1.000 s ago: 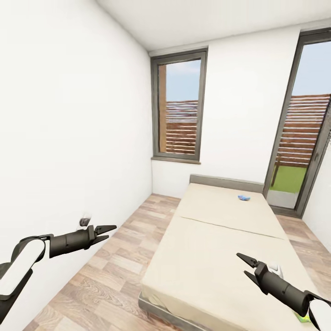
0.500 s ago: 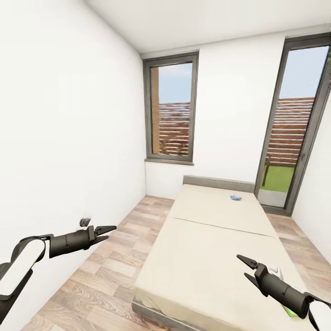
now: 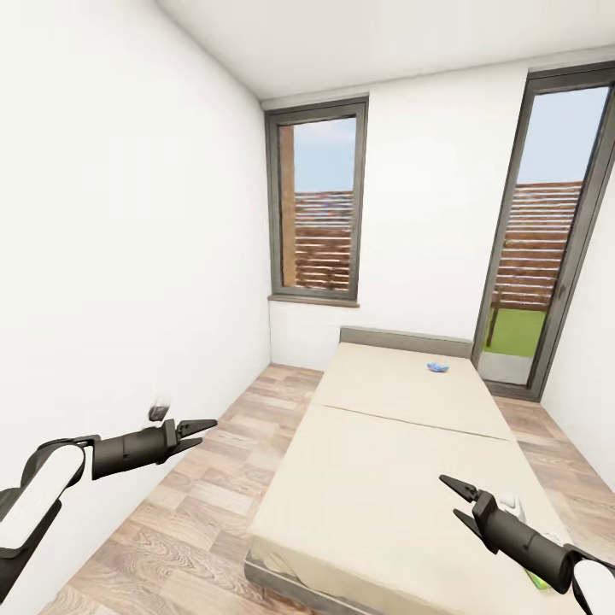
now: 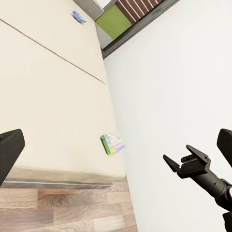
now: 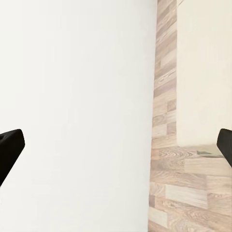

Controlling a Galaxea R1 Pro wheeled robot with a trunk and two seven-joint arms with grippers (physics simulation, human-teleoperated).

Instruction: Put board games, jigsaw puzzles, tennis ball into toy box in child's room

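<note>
From the head camera, the left gripper [image 3: 198, 430] hangs over the wood-plank floor [image 3: 205, 512] close to the white wall [image 3: 128, 256], its two fingers a little apart and nothing between them; the right gripper [image 3: 457, 500] is raised over the near end of the bed [image 3: 384, 478], fingers spread in a clear V and empty. Well beyond the right gripper, on the far panel of the mattress past the seam, lies one small blue board game [image 3: 438, 367]; right behind that gripper's wrist a green-edged sliver of a second board game [image 3: 540, 581] peeks out, mostly hidden by the arm. Two tall grey-framed openings are in the end wall, a window [image 3: 318, 205] and a glass door [image 3: 547, 222]. The left wrist camera gives what the head camera hides: the second game [image 4: 111, 143] lies whole, a colourful box with a green border near the mattress edge by the wall, between the left fingertips at the frame sides and the right gripper [image 4: 180, 161], which shows open. The blue game [image 4: 79, 16] also appears far off on the other panel. Its lettering is too small to read, as is the green box's. That makes two games counted on the bed. The right wrist camera looks past its own dark, widely parted fingertips [image 5: 10, 147] at bare wall, floor planks and a corner of the mattress [image 5: 203, 72].
</note>
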